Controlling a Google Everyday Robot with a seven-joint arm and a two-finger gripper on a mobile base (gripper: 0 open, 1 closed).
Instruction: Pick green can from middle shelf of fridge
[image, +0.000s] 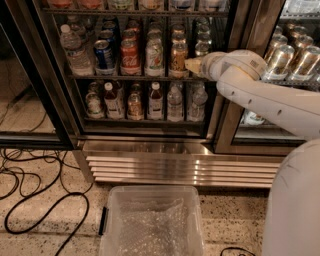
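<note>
The fridge (60, 120) stands ahead with its door open. On the middle shelf (100, 77) the green can (154, 57) stands upright, between a red cola can (130, 56) on its left and an orange-gold can (178, 57) on its right. My gripper (191, 64) reaches in from the right at shelf height. Its tip is at the right side of the orange-gold can, one lane to the right of the green can. Nothing shows held in it. My pale arm (260, 97) crosses the right door frame.
A blue can (104, 54) and a water bottle (74, 50) stand further left on the shelf. Bottles (150, 100) and cans fill the lower shelf. Silver cans (290, 57) sit behind the right door. A clear plastic bin (107, 200) and black cables (35, 200) lie on the floor.
</note>
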